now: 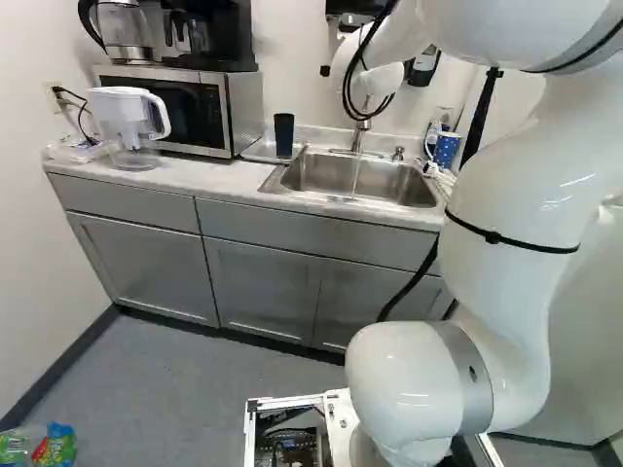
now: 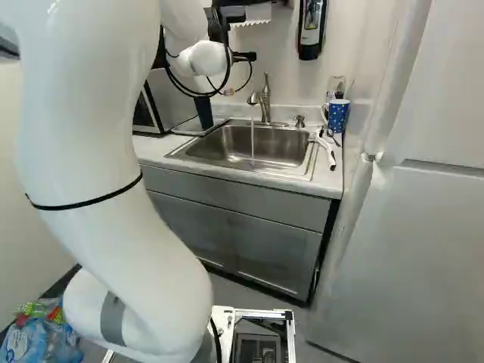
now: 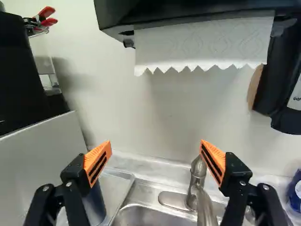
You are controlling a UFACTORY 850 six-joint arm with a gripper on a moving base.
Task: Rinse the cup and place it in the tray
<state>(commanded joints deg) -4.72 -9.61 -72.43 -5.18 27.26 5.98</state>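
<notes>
In the right base view part of the black gripper [image 2: 244, 57] shows beside the white wrist, above the sink. Seen from the wrist, the gripper [image 3: 155, 157] stands wide open, nothing between its orange pads, facing the wall over the faucet. A dark blue cup [image 1: 283, 134] is upright on the metal tray [image 2: 189, 129] left of the sink; in the wrist view the cup [image 3: 95, 207] is partly hidden by one finger. Water runs from the faucet [image 2: 265, 98] into the sink [image 1: 389, 181]. A blue dotted mug [image 2: 338, 115] stands right of the sink.
The microwave [image 1: 209, 107] and a water pitcher [image 1: 131, 122] stand left of the cup. A paper towel dispenser [image 3: 197, 16] and a soap dispenser [image 2: 311, 29] hang on the wall. A white brush-like item [image 2: 328, 151] lies by the sink. The fridge [image 2: 416, 249] is at the right.
</notes>
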